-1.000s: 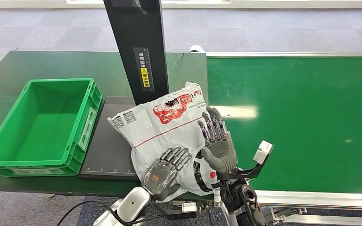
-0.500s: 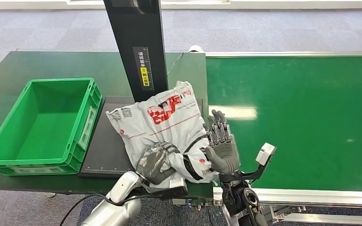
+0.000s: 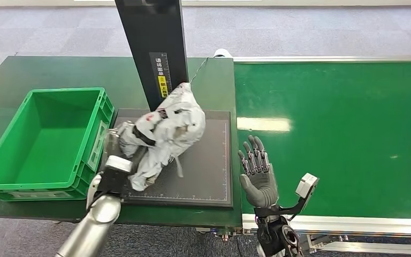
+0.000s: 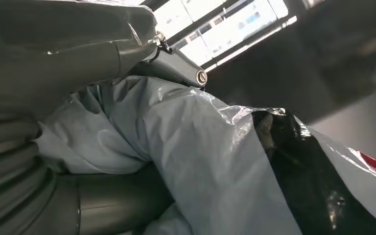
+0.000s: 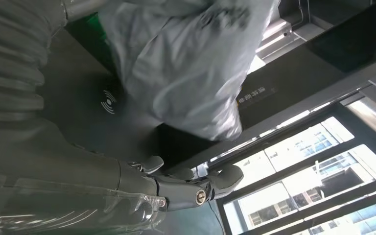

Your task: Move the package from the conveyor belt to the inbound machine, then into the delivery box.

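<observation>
Package [image 3: 166,126], a crumpled white plastic mailer with red print, bunched over the flat black pad of the inbound machine [image 3: 203,176], gripped by the left hand [image 3: 119,143] near the pad's left edge. Right hand [image 3: 257,171] empty beside the belt [image 3: 342,128], fingers spread, well apart. Likely mid-step at the machine; next, a carry left over the rim of the rigid green box [image 3: 10,184], then release.

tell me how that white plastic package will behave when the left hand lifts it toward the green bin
Probably floppy: the package is crumpled and bunched where the left hand grips it, with a loose end drooping in the air above the scanner plate. Its glossy film looks slippery. Likely light, since it hangs from one hand.
</observation>
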Controlling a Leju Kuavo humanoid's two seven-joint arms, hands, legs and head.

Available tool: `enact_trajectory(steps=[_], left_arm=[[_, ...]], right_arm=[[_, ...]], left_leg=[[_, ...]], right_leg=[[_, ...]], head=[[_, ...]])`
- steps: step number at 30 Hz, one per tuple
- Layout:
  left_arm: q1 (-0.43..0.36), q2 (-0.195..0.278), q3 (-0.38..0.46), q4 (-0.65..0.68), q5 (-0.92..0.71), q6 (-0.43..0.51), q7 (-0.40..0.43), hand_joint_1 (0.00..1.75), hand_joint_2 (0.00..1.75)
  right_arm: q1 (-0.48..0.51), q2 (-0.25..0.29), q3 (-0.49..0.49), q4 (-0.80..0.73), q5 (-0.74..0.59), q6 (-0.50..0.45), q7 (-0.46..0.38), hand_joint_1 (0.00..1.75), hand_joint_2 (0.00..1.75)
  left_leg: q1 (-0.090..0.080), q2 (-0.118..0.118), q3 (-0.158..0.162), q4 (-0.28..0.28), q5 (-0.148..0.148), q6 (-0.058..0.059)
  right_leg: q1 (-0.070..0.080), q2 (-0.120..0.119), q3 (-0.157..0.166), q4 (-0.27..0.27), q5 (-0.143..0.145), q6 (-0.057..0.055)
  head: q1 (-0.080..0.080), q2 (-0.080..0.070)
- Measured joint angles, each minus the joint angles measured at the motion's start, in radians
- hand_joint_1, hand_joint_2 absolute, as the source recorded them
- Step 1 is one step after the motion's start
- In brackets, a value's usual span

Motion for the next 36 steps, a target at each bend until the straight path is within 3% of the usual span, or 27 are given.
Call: enact_trajectory(steps=[8,15,19,24,30,36], left_arm=[[0.057,0.026,0.225,-0.254,0.181,-0.069,-0.042,1.75,1.75],[0.092,0.029,0.329,-0.358,0.242,-0.068,-0.078,1.75,1.75],[0.121,0.031,0.432,-0.417,0.306,-0.084,-0.086,1.75,1.75],[0.163,0.032,0.553,-0.438,0.284,-0.106,-0.093,1.75,1.75],[0.178,0.031,0.6,-0.443,0.271,-0.112,-0.095,1.74,1.75],[0.174,0.06,0.638,-0.382,0.111,-0.201,0.03,1.75,1.75]], right_arm=[[0.014,0.0,-0.008,-0.008,0.001,-0.015,0.004,0.0,1.75],[0.02,0.0,-0.013,-0.012,0.001,-0.019,0.004,0.0,1.75],[0.033,0.0,-0.019,-0.019,0.001,-0.02,0.004,0.0,1.75],[0.045,0.0,-0.024,-0.026,0.0,-0.02,0.003,0.0,1.75],[0.046,0.0,-0.024,-0.027,0.0,-0.02,0.003,0.0,1.75],[0.053,0.0,-0.025,-0.039,0.003,-0.015,0.002,0.0,1.75]], left_leg=[[0.0,0.0,0.0,0.0,0.0,0.0],[0.0,0.0,-0.001,0.0,0.0,0.0],[0.0,0.0,-0.001,0.0,-0.001,0.0],[0.001,0.0,-0.001,0.0,-0.001,-0.001],[0.0,0.0,-0.001,0.0,-0.001,-0.001],[0.0,0.0,-0.001,0.0,-0.001,-0.001]], right_leg=[[0.0,0.0,-0.001,0.0,0.0,0.0],[0.0,0.0,0.0,0.0,-0.001,0.0],[0.0,0.0,-0.001,0.0,-0.001,0.0],[0.001,0.0,-0.001,0.0,-0.002,-0.001],[0.0,0.0,-0.001,0.0,-0.002,0.0],[0.0,0.0,-0.001,0.0,-0.002,-0.001]], head=[[0.0,0.0],[0.0,0.0],[0.0,0.0],[0.0,0.0],[0.0,0.0],[0.0,0.0]])
